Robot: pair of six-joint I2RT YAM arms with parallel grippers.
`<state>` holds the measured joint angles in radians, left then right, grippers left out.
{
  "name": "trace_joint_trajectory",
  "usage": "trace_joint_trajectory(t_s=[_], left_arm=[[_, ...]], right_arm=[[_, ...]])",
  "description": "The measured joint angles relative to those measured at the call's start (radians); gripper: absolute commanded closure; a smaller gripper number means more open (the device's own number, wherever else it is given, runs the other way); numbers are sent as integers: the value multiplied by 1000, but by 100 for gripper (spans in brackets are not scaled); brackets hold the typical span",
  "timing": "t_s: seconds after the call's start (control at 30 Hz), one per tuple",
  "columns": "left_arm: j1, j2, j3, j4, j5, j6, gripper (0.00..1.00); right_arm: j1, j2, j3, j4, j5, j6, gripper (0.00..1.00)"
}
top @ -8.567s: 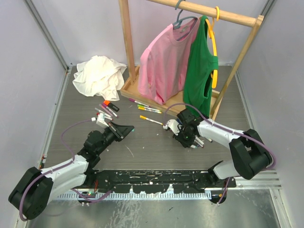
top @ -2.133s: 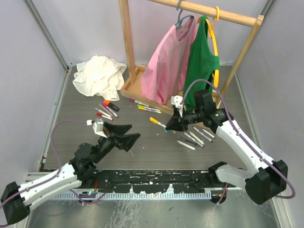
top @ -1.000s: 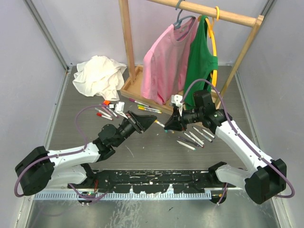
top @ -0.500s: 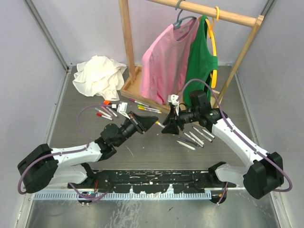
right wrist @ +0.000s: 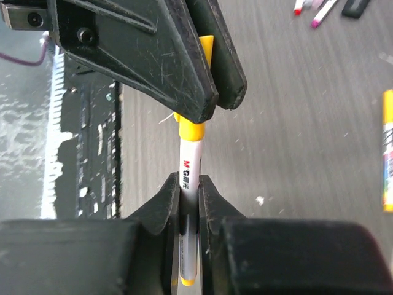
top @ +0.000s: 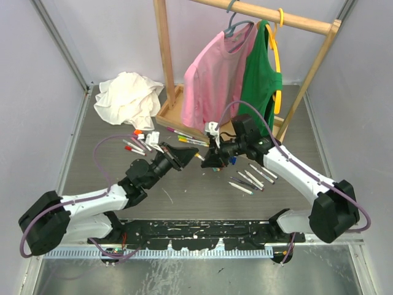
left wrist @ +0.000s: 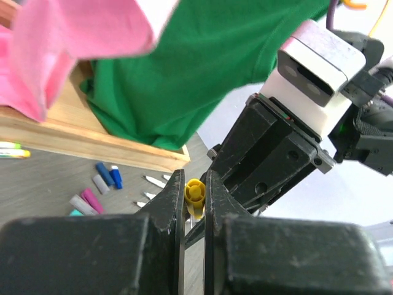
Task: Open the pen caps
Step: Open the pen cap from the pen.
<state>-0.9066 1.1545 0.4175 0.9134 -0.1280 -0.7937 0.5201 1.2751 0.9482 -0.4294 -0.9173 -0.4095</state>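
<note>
Right wrist: right gripper [right wrist: 189, 184] tight on pen [right wrist: 188, 157], left gripper [right wrist: 215, 103] on its yellow cap [right wrist: 191, 130]

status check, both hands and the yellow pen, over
Left hand shut on yellow cap. Right hand shut on pen barrel. Cap seated on barrel, not yet pulled. Nothing else between the hands.

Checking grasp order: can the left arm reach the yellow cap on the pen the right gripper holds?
Likely yes: the left gripper is shut on the yellow cap, which juts clear of the right gripper clamping the pen.
</note>
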Motion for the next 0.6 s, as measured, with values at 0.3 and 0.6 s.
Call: trace_joint_trajectory(t_s=[0.3,0.6], left_arm=[[311,-227,25,-35,-138,-2,100],[327,-369,-80,-116,-89,-59,100]], right_arm=[[21,96,34,-92,72,-32,99],[23,71,-17,-239,327,-185,99]])
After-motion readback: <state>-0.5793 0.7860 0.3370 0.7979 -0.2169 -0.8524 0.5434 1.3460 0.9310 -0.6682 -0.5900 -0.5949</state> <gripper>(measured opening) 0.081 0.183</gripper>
